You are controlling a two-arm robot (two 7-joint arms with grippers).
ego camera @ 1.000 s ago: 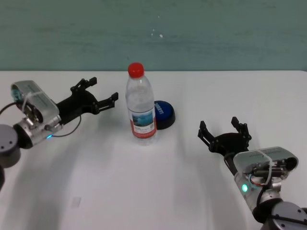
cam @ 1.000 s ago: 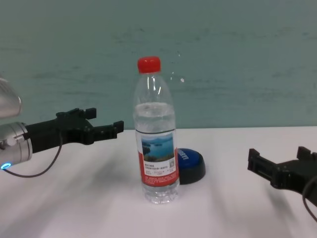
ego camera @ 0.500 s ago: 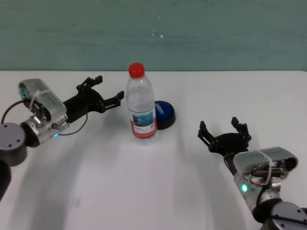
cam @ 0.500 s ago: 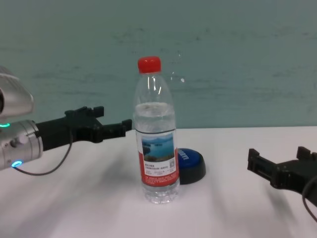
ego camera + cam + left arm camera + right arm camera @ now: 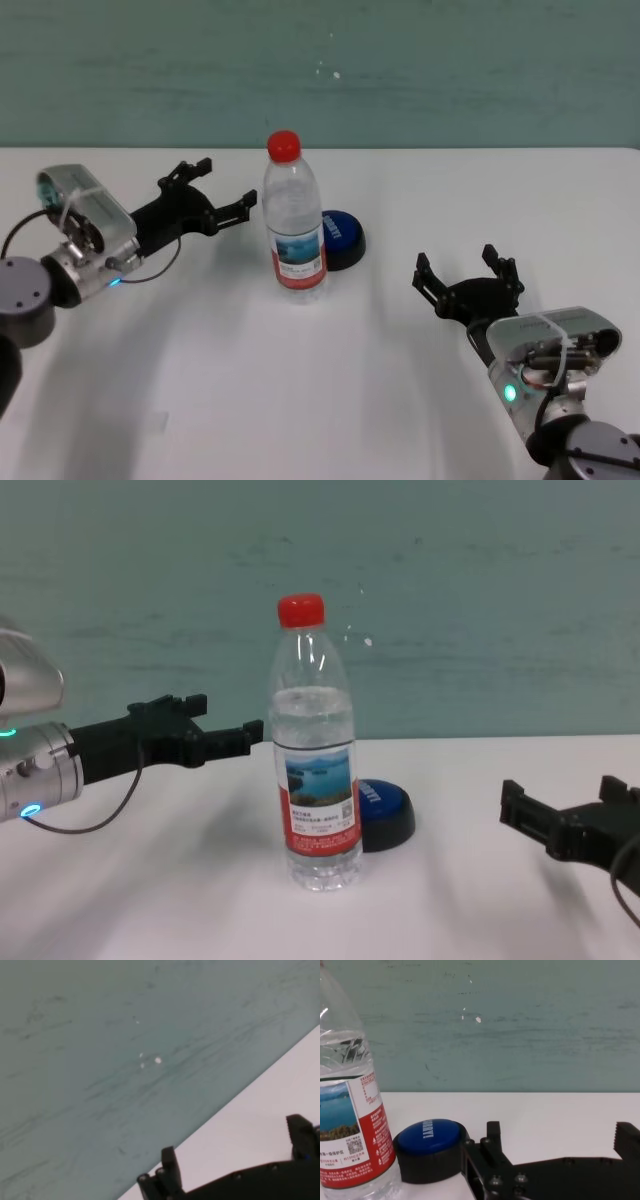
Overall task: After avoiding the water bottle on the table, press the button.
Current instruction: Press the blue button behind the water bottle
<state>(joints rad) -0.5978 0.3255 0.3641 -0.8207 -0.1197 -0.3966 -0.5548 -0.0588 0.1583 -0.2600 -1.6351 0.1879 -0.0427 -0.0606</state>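
The water bottle (image 5: 294, 222) (image 5: 315, 780) (image 5: 350, 1110), clear with a red cap, stands upright mid-table. The blue-domed button (image 5: 341, 238) (image 5: 386, 815) (image 5: 430, 1144) sits just behind it to the right, partly hidden by it. My left gripper (image 5: 227, 186) (image 5: 226, 722) (image 5: 235, 1152) hovers open and empty above the table (image 5: 300, 400), just left of the bottle at about its mid height, not touching it. My right gripper (image 5: 458, 264) (image 5: 560, 798) (image 5: 560, 1136) rests open and empty low at the right, pointing to the right of the button.
A teal wall (image 5: 400, 70) runs along the table's far edge. White tabletop lies in front of the bottle and between the button and my right gripper.
My left gripper moved right, closing on the bottle's left side, then held almost still over the last half second. The right arm, bottle and button have not moved.
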